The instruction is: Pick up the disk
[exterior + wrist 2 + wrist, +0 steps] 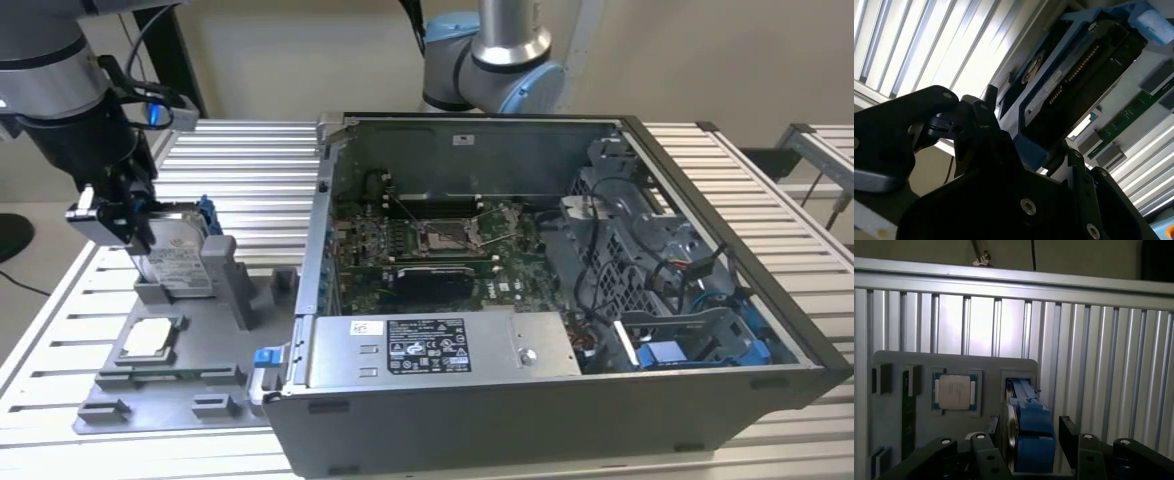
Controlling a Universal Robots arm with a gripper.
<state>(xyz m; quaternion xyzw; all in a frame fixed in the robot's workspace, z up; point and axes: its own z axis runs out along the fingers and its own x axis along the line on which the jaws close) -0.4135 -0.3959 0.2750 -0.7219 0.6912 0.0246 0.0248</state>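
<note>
The disk [180, 262] stands on edge in a slot of the grey fixture plate [174, 395] at the exterior view's left, silver with a white label and a blue carrier frame. My gripper [138, 232] reaches down over its upper end. In the first wrist view the disk [1031, 415] lies between the two black fingers [1069, 435] of the gripper [1030, 440], with a thin gap on one side. In the second wrist view the gripper [1029, 147] straddles the disk's [1074, 75] near end. The jaws look open around it.
A small square silver chip [147, 338] lies in a pocket of the fixture plate beside the disk. An open computer case [561, 300] takes up the middle and the exterior view's right. Another arm [494, 60] stands behind it. Everything rests on a ribbed aluminium table [254, 160].
</note>
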